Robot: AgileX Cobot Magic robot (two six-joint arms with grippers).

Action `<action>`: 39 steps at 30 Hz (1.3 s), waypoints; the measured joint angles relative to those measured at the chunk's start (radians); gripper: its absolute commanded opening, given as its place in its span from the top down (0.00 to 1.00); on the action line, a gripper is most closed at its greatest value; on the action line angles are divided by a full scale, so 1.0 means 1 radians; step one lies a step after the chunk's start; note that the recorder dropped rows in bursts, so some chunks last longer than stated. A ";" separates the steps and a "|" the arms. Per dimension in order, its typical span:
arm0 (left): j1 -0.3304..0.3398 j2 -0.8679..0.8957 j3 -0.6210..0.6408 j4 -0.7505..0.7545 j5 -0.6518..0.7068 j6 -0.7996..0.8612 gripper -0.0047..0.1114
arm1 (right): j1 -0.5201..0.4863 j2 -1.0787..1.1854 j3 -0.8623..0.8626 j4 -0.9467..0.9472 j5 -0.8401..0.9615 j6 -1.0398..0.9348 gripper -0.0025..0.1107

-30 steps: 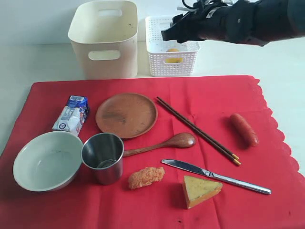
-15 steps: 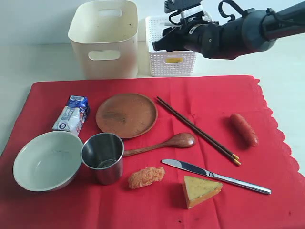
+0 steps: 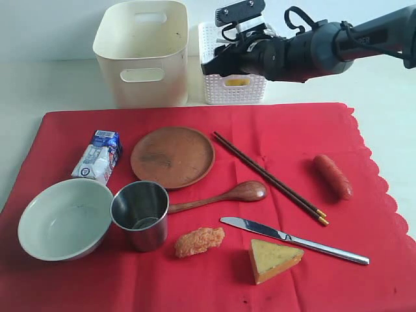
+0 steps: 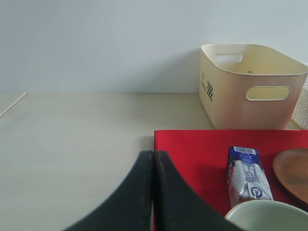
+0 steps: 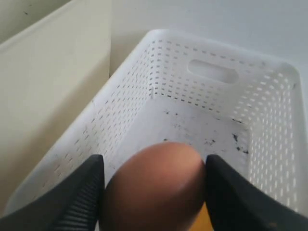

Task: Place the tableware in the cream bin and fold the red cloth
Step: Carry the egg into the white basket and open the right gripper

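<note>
The left pincer [image 4: 153,156] is pressed shut on nothing and hangs over the bare tabletop [image 4: 72,144], beside the cloth corner out to the left of the cream bin [image 3: 142,91]. I judge that arm the nearer one to the pale bowl [image 3: 65,221] and the steel cup [image 3: 140,227]. All the tableware lies loose on the red cloth [image 3: 377,162], on the camera side of the cream bin. The bowl and cup are farthest forward and left of the bin, and the wooden plate [image 3: 172,156] lies straight in front of it. Off to the bin's right are the wooden spoon [image 3: 218,198], the chopsticks [image 3: 270,177] and the table knife [image 3: 294,241]. The right pincer [image 5: 154,166] is up just right of the cream bin, over the white lattice basket [image 3: 224,94], with its fingers clamped on a brown egg [image 5: 149,202]. My guess is that the egg goes down into that basket first. From this pincer the tableware then lies below and toward the camera, and the chopsticks are its closest piece. Their long axis runs diagonally from the bin-side end out to the right and forward, so the fingers would have to close across that line.
</note>
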 measured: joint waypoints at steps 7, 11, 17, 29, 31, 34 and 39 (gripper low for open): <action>0.000 0.000 0.000 0.000 0.000 0.000 0.95 | 0.000 0.000 0.000 0.002 0.000 0.003 0.52; 0.000 0.000 0.000 0.000 0.000 0.000 0.95 | 0.000 0.000 0.000 0.002 0.000 0.006 0.38; 0.000 0.000 0.000 0.000 0.000 0.000 0.95 | 0.000 0.000 0.000 0.002 -0.004 0.008 0.33; 0.000 0.000 0.000 0.000 0.000 0.000 0.95 | 0.000 -0.079 0.000 0.006 0.165 0.001 0.39; 0.000 0.000 0.000 0.000 0.000 0.000 0.95 | 0.000 -0.136 0.000 0.006 0.244 -0.041 0.43; 0.000 0.000 0.000 0.000 0.000 0.000 0.95 | -0.002 -0.235 0.000 -0.021 0.401 -0.056 0.47; 0.000 0.000 0.000 0.000 0.000 0.000 0.95 | -0.033 -0.389 0.000 -0.202 0.731 0.063 0.51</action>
